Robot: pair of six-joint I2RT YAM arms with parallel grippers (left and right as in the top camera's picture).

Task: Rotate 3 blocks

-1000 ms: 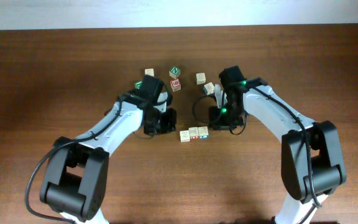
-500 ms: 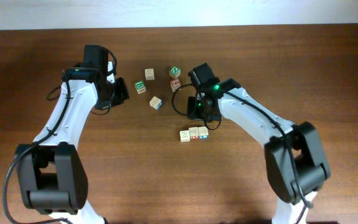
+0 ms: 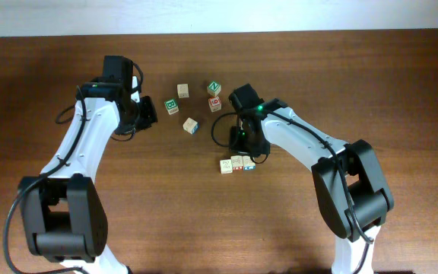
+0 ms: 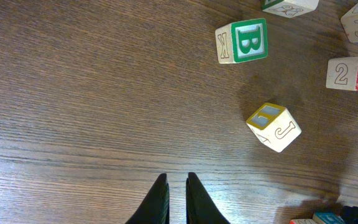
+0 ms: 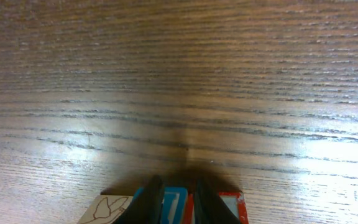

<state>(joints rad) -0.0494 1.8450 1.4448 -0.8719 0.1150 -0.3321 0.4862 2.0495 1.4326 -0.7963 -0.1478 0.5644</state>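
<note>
The left pincer (image 4: 176, 185) is all but clenched: its two dark fingers (image 4: 160, 200) stand with only a thin slit between them, and nothing is in that slit. It hangs over bare bench (image 4: 73, 93), touching no block. The overhead view puts it at the upper left (image 3: 149, 114), well apart from the row of three blocks (image 3: 236, 163).

The right pincer (image 5: 177, 184) is narrow too. Its wrist view shows the fingertips (image 5: 149, 198) lying over the row at the bottom edge of the picture. A blue-printed face shows in the gap, a tan face with a line drawing sits to the left, and a red-printed face to the right. The fingers pinch no block and only hover over the row.

From above, the right pincer (image 3: 242, 144) sits just beside the row on its far side. There the tan block (image 3: 225, 166), the red-orange-print block (image 3: 236, 162) and the blue-print block (image 3: 248, 161) lie side by side, touching, near the middle of the bench.

Only the left wrist view gives the loose cubes up close. It shows a green B cube (image 4: 241, 42), a tilted J cube (image 4: 274, 127) with a yellow face, and a cube (image 4: 352, 73) marked 2 with a red face. The overhead view alone shows both arms and the scatter behind the row, with a green-topped cube (image 3: 214, 87) above a red-faced cube (image 3: 215, 103).
</note>
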